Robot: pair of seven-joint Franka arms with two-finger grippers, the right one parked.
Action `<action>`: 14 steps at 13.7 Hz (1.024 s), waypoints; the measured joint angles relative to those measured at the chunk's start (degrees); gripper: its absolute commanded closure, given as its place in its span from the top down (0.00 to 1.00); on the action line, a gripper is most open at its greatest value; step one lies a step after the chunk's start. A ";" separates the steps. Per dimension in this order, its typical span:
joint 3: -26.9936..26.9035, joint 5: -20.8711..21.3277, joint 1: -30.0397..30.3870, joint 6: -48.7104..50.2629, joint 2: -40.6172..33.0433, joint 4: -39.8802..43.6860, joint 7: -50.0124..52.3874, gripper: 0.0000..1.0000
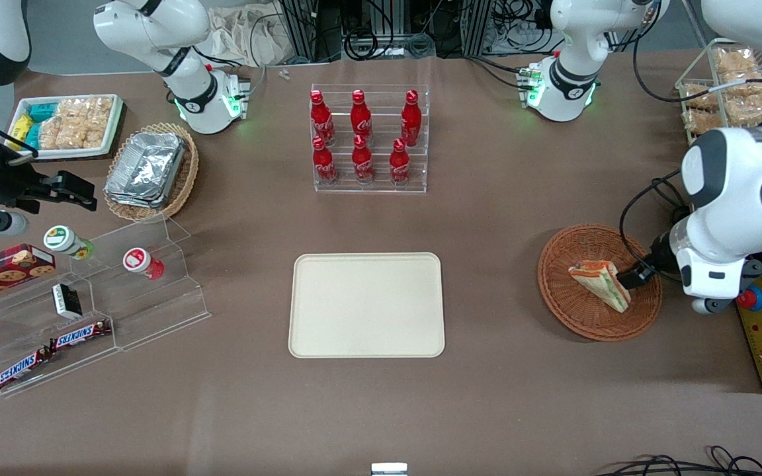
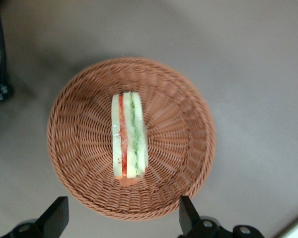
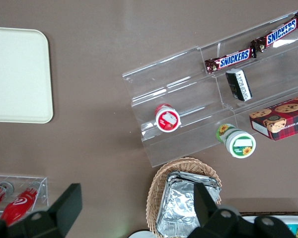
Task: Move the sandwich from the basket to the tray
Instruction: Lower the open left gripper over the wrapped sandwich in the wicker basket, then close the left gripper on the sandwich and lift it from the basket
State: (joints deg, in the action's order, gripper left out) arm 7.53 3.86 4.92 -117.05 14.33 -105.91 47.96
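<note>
The gripper (image 2: 121,218) hovers above the basket (image 2: 184,148), fingers (image 2: 57,214) spread wide and holding nothing; the sandwich (image 2: 129,135) lies in it between them, apparently lined up for grasping.

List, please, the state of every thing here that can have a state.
sandwich: lying in the basket, wrapped, not gripped.
basket: holds only the sandwich.
tray: nothing on it.
gripper: above the basket, fingers open.
cola bottles: upright in their clear rack, capped.
</note>
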 measured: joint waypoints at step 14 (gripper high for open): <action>0.09 1.33 0.14 -5.40 8.31 -2.16 17.13 1.00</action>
State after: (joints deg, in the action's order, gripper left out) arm 7.62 5.19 5.06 -122.45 22.64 -108.07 65.09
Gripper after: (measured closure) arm 0.000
